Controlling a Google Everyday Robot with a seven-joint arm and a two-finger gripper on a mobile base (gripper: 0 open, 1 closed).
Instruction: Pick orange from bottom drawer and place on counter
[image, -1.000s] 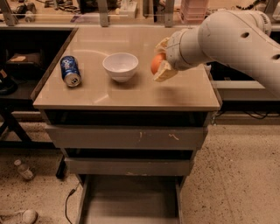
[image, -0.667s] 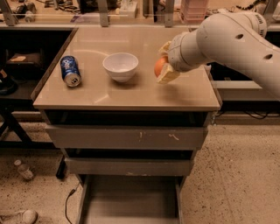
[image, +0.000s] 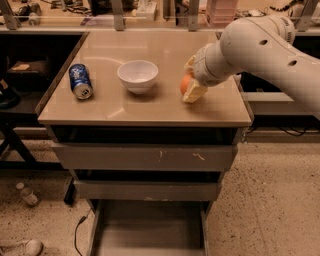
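The orange (image: 185, 83) is held between my gripper's cream fingers (image: 195, 91) at the right side of the beige counter (image: 150, 107), low over or resting on its surface. My gripper (image: 189, 80) is shut on the orange, with my white arm coming in from the upper right. The bottom drawer (image: 147, 227) of the grey cabinet stands pulled out, and its flat grey floor shows nothing on it.
A white bowl (image: 137, 76) stands at the counter's middle, left of the orange. A blue soda can (image: 80, 81) lies on its side at the left. Two shallower grey drawers (image: 145, 157) are closed. A cluttered bench with glass panels runs behind.
My gripper with the orange has moved slightly lower toward the counter surface; the bowl, can and drawers have not moved.
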